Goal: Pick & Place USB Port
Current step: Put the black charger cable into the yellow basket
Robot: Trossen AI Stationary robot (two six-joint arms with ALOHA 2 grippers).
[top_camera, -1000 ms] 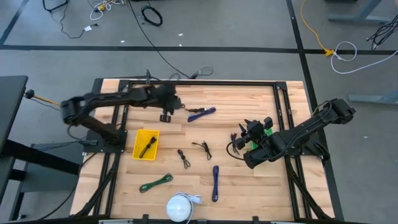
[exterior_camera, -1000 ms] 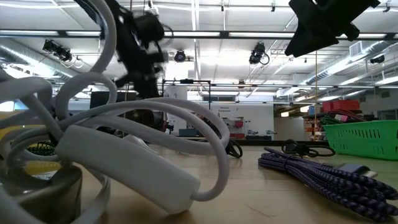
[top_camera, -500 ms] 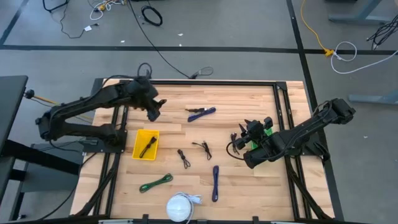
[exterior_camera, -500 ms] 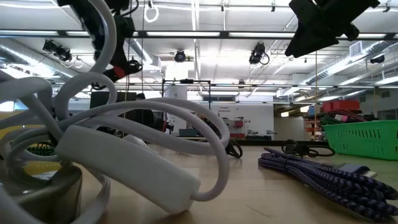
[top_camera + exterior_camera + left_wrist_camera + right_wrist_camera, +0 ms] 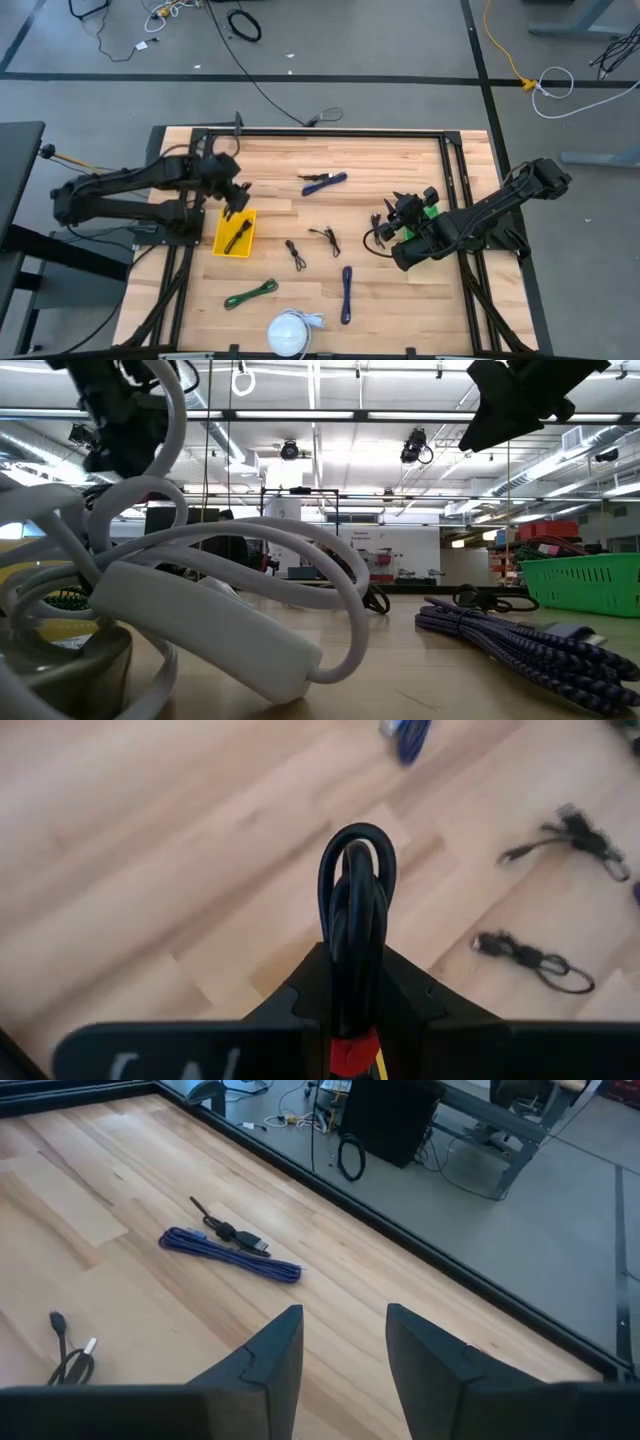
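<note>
Left gripper [image 5: 236, 197], clenched on a coiled black cable [image 5: 356, 900], poised over yellow bin [image 5: 222, 241] for deposit; right gripper [image 5: 343, 1342], jaws parted, empty, waits.

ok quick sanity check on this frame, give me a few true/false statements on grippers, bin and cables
1. The left gripper is shut on a bundled black cable. True.
2. The left gripper hangs above the white cable coil. False: in the high view it is at the far edge of the yellow bin.
3. The yellow bin already holds a black cable. True.
4. The right gripper is holding a blue cable. False: its fingers are open and hold nothing; a blue cable lies on the table ahead of it.
5. A green cable lies on the table near the white cable coil. True.
</note>
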